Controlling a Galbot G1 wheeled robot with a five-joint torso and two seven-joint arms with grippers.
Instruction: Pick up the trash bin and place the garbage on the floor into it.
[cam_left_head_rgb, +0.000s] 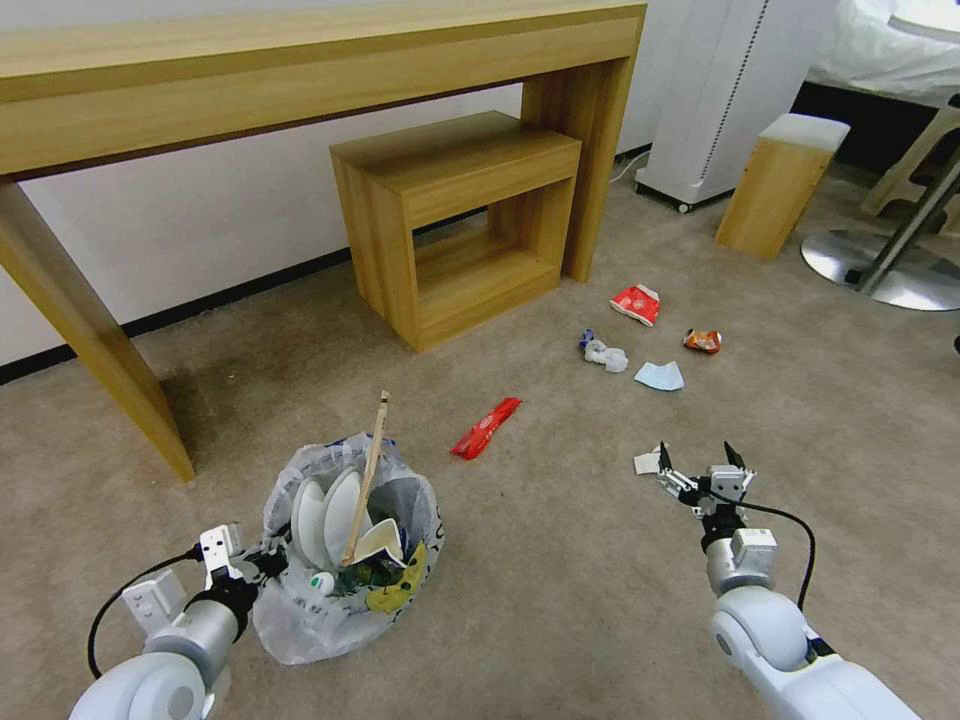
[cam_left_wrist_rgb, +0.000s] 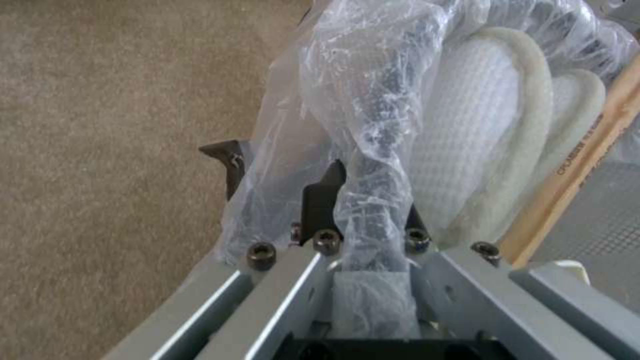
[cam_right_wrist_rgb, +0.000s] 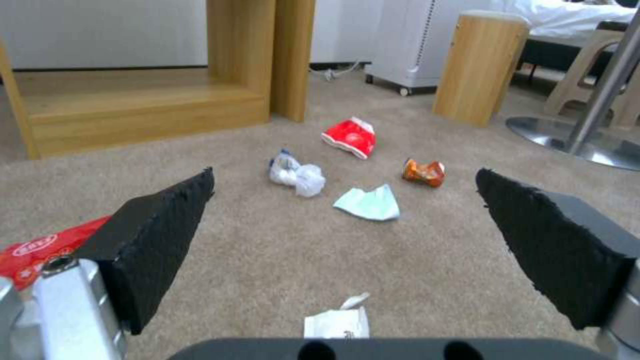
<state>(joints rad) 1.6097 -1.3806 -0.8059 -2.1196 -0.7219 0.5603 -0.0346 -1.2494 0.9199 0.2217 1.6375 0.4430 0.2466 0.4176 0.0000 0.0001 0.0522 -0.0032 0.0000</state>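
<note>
— What's lying around the trash bin (cam_left_head_rgb: 345, 545) from where you stand?

— It sits on the floor (cam_left_head_rgb: 560, 560) near the leg of the long wooden desk (cam_left_head_rgb: 300, 80). The left gripper (cam_left_head_rgb: 262, 562) is clamped on its rim, jaws pinched on the dark edge with the clear bag bunched between them. Inside I see two white slippers (cam_left_head_rgb: 325, 515), a wooden stick (cam_left_head_rgb: 365, 480) leaning up out of the top, and a paper cup (cam_left_head_rgb: 380, 545).

— And the right side?

— The right gripper (cam_left_head_rgb: 700, 465) hangs low over the carpet with its jaws spread wide and nothing between them. A small white scrap (cam_right_wrist_rgb: 337, 320) lies just below it. Beyond are a pale blue mask (cam_right_wrist_rgb: 368, 202), a crumpled white wad (cam_right_wrist_rgb: 297, 175), a red packet (cam_right_wrist_rgb: 350, 136) and a squashed orange can (cam_right_wrist_rgb: 424, 172), all loosely grouped. A long red wrapper (cam_left_head_rgb: 486, 427) lies apart, between the bin and that group.

— Anything in the way?

— Not between the open jaws and the litter. A low wooden side table (cam_left_head_rgb: 465, 215) stands beside the desk leg, a wooden stool (cam_left_head_rgb: 780, 185) and a white appliance (cam_left_head_rgb: 720, 100) stand farther off, and a metal disc base (cam_left_head_rgb: 880, 265) is at the far right.

— What can't you make out?

— The bag's crinkles hide most of the bin's wall and whatever is at the bottom. The lettering on the bag is too creased to read. The white wad has a bit of blue on it, but I can't tell what it is.
</note>
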